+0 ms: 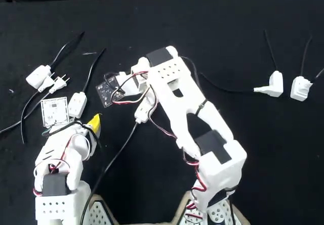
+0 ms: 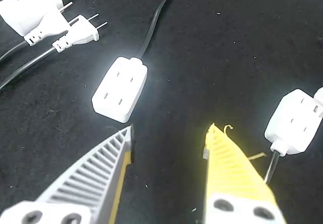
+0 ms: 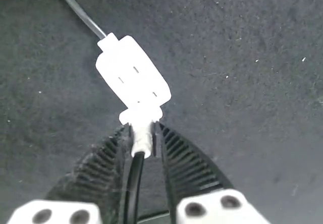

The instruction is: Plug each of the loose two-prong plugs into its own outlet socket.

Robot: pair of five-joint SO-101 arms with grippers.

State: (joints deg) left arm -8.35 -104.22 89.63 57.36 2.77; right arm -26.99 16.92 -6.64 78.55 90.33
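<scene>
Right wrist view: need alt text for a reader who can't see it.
The right arm's jaws are shut on a white plug whose front end meets the end of a white socket lying on a black table. A black cord runs from the socket's far end.

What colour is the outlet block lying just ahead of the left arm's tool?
White outlet block, on a black cord; clearest in the left wrist view.

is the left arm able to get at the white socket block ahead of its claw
Probably yes: the left claw is open, and the socket block lies just ahead with nothing between them.
</scene>
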